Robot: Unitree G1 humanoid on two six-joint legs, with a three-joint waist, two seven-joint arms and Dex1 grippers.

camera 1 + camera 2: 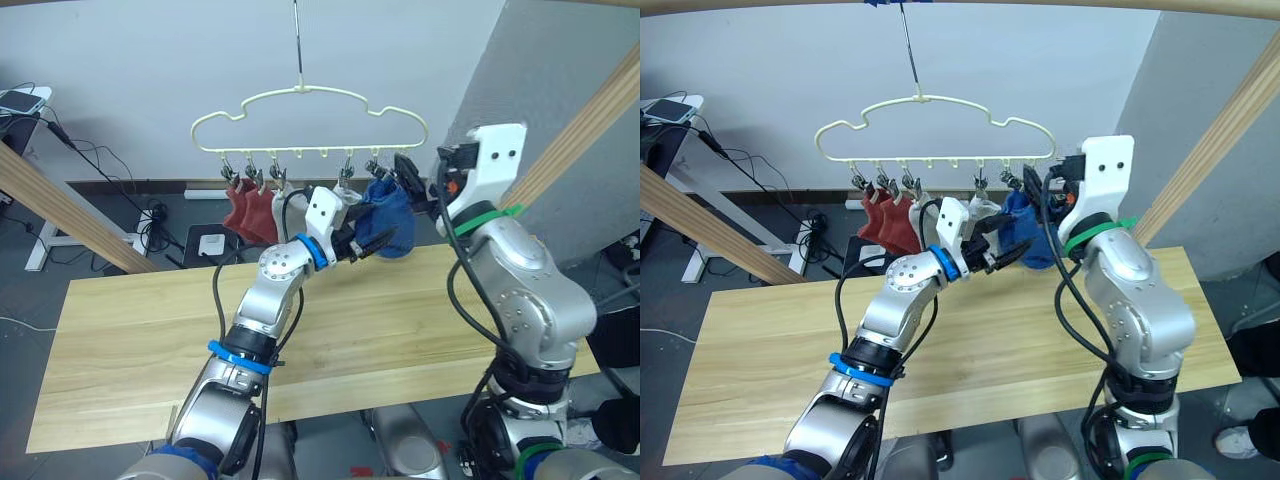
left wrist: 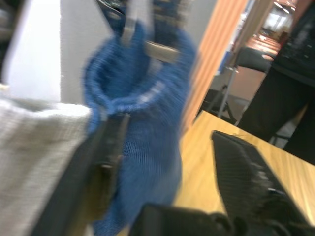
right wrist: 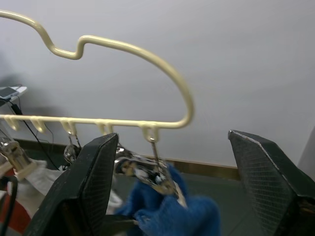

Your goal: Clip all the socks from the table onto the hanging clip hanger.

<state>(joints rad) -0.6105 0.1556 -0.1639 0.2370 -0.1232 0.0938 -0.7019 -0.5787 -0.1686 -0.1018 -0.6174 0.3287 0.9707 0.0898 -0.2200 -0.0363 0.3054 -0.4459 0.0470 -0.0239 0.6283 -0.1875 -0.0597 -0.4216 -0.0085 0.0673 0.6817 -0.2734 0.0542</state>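
Blue socks (image 1: 388,218) hang clipped at the right end of the cream clip hanger (image 1: 310,120), above the table (image 1: 400,320). Left gripper (image 1: 372,243) is open beside them; right gripper (image 3: 182,196) is spread wide, holding nothing.

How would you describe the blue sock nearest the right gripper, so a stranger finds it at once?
Find the cream clip hanger hanging above the table. Follow its row of clips to the robot's right end: the blue sock hangs there, beside a light grey sock, far from the rust red ones.
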